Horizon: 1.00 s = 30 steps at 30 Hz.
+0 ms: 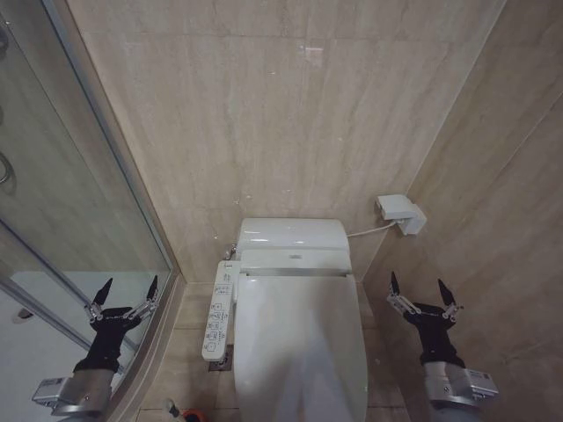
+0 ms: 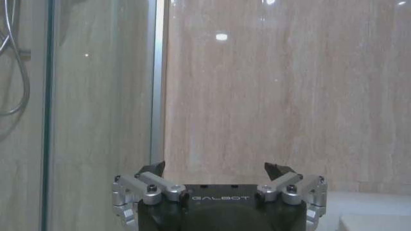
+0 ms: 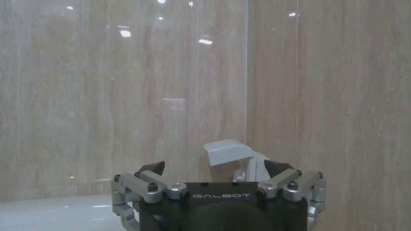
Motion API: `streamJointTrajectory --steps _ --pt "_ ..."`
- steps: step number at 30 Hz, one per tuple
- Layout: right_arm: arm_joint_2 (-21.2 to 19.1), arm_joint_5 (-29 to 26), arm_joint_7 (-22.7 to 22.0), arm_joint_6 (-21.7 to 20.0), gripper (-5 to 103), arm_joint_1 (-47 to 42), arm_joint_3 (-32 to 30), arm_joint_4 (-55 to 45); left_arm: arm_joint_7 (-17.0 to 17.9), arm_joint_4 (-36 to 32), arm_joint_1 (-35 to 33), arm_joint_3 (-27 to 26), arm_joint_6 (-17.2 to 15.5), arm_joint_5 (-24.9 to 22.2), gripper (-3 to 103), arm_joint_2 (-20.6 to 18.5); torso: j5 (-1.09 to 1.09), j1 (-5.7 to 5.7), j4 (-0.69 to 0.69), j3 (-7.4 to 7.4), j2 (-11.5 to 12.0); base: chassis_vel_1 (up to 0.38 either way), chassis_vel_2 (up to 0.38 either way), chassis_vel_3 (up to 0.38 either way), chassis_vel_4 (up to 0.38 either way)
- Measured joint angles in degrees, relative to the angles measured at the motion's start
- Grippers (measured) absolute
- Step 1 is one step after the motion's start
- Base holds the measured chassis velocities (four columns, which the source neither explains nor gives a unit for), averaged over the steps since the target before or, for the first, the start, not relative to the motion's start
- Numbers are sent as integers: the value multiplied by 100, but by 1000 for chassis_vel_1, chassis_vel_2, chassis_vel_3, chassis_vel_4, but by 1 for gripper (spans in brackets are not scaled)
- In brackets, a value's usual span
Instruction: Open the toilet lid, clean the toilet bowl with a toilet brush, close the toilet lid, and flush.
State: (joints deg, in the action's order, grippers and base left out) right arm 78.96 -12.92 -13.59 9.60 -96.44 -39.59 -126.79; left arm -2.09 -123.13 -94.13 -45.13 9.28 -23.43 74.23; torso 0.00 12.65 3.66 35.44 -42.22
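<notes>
The toilet lid [image 1: 301,347] lies shut, a smooth white oval below the tank [image 1: 293,234]. It hides the toilet bowl. My left gripper [image 1: 128,291] hangs open left of the toilet, beside the shower glass, with nothing between its fingers. My right gripper [image 1: 426,289] is open and empty on the toilet's right, near the side wall. Both are apart from the lid. In the wrist views each gripper [image 2: 218,169] [image 3: 218,168] faces the beige wall. A small stub with a reddish base [image 1: 176,410] at the bottom edge may be the toilet brush; it is too small to tell.
A long white button panel [image 1: 218,309] runs along the toilet's left side. A white wall box [image 1: 400,214] [image 3: 228,151] with a cable sits right of the tank. The shower's glass and metal frame [image 1: 114,158] [image 2: 157,82] close off the left; tiled walls stand behind and right.
</notes>
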Motion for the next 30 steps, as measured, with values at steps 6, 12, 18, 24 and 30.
streamJointTrajectory --steps 6,12,18,24,30 --pt "0 0 0 0 100 0 0 0 -240 -31 -29 -61 -58 -6 100 27 0 0 1 0 0 0 0 0 0" --pt "0 0 0 0 100 0 0 0 -332 -175 -88 -99 -193 -184 100 -65 0 0 0 0 0 0 0 0 0" --pt "0 0 0 0 100 0 0 0 -219 -422 87 -64 -529 -367 100 -143 0 0 1 0 0 0 0 0 0" --pt "0 0 0 0 100 0 0 0 -213 -466 66 22 -549 -295 100 -98 0 0 0 0 1 0 0 0 0" --pt "0 0 0 0 100 0 0 0 -236 -491 14 18 -473 -251 100 -103 0 0 0 0 1 0 0 0 0"
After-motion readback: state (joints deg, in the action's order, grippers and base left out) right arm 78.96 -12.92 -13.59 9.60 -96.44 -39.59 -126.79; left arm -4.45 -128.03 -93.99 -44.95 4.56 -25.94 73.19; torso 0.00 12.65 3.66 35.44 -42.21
